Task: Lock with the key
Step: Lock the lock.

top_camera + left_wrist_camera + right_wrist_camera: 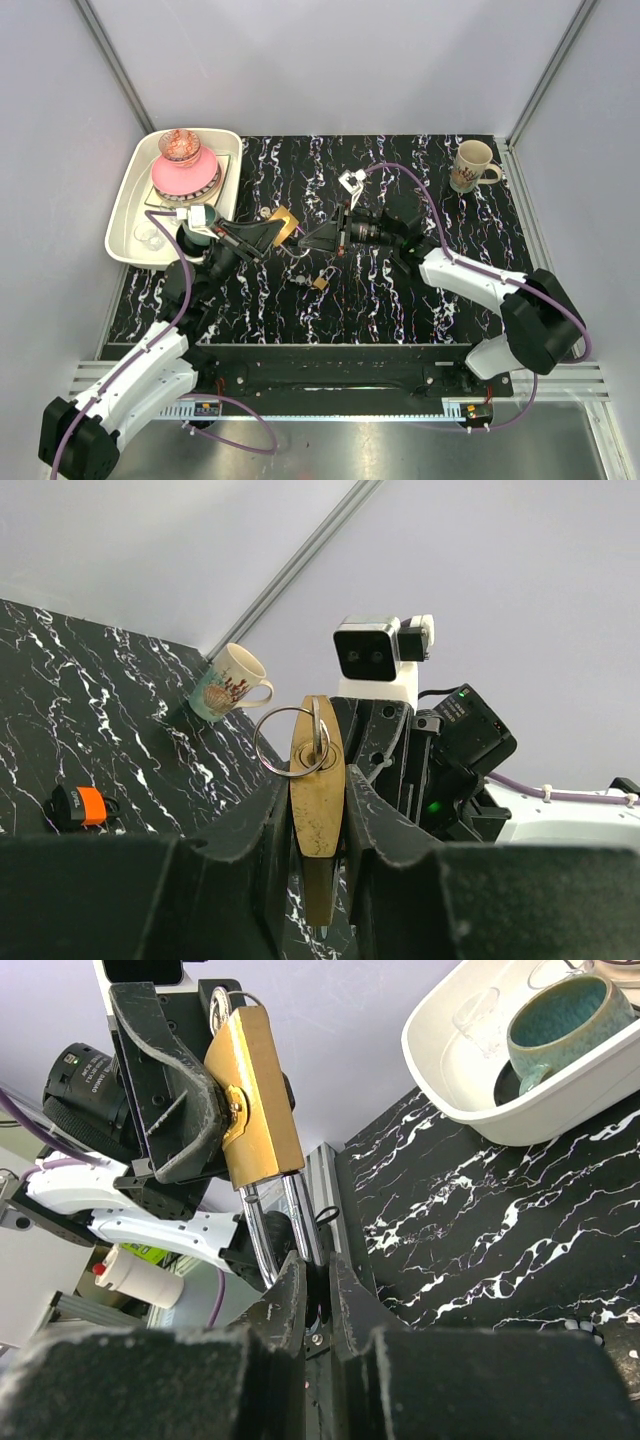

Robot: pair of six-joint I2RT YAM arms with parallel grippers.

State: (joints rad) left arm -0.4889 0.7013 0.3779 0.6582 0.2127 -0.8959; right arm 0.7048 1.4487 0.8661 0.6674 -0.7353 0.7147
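My left gripper is shut on a brass padlock, held edge-on above the black marbled mat. A metal ring hangs at its keyhole end. My right gripper faces it from the right and is shut on nothing, its tips against the padlock's steel shackle. The key is at the keyhole, with the ring on it; a black thing with an orange band lies on the mat far to the left in the left wrist view, apart from both grippers.
A second small padlock lies on the mat in front of the grippers. A white tray at the left holds a pink bowl and a teal cup. A patterned mug stands back right.
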